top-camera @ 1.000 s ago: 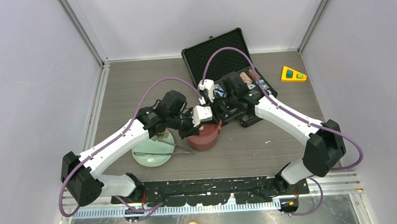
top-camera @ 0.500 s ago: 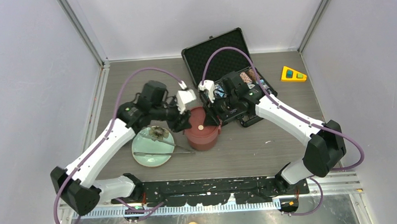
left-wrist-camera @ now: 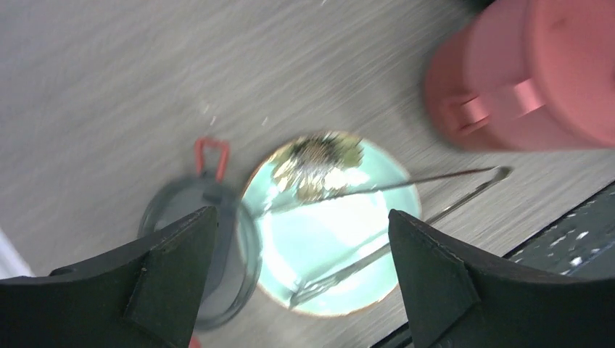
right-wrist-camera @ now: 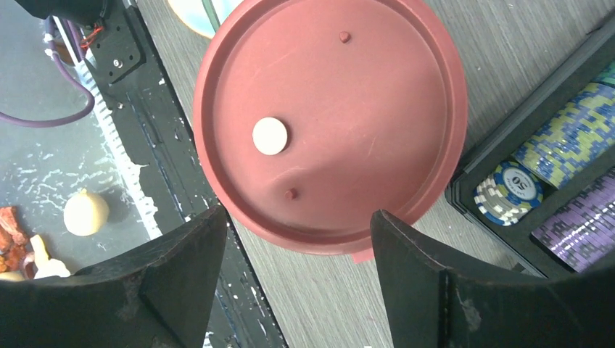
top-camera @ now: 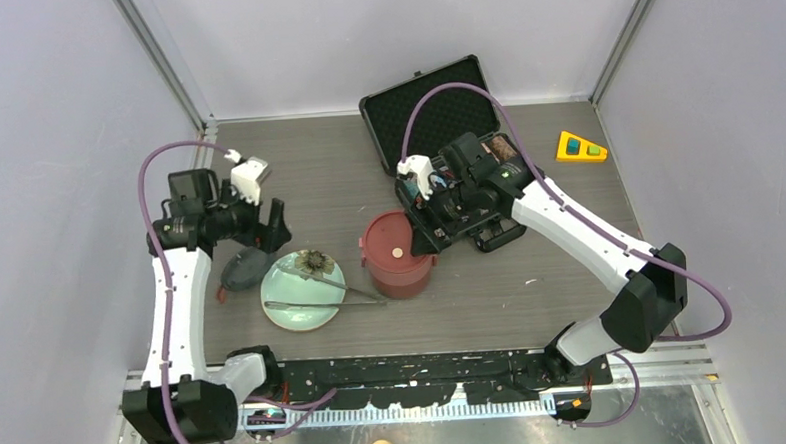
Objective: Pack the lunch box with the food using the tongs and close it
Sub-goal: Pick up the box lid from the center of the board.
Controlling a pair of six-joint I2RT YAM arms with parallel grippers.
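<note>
Both jaws are gaping empty; the right gripper (right-wrist-camera: 297,216) is hovering over the lunch box (top-camera: 399,274), its red inner lid (right-wrist-camera: 341,109) seated; the left gripper (top-camera: 274,223) is hanging near the dark top lid (top-camera: 239,272) beside the plate (top-camera: 298,317); gripping its rim squarely, clear of the tongs (top-camera: 317,303), is looking wisest.

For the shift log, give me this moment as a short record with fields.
lunch box: upright, flat red inner lid resting on top
top lid: lying left of the plate, not clipped on
tongs: lying across the plate
food piece: one on the plate, too blurred to identify
left gripper: open, empty, raised near plate and top lid
right gripper: open, empty, over the lunch box
</note>
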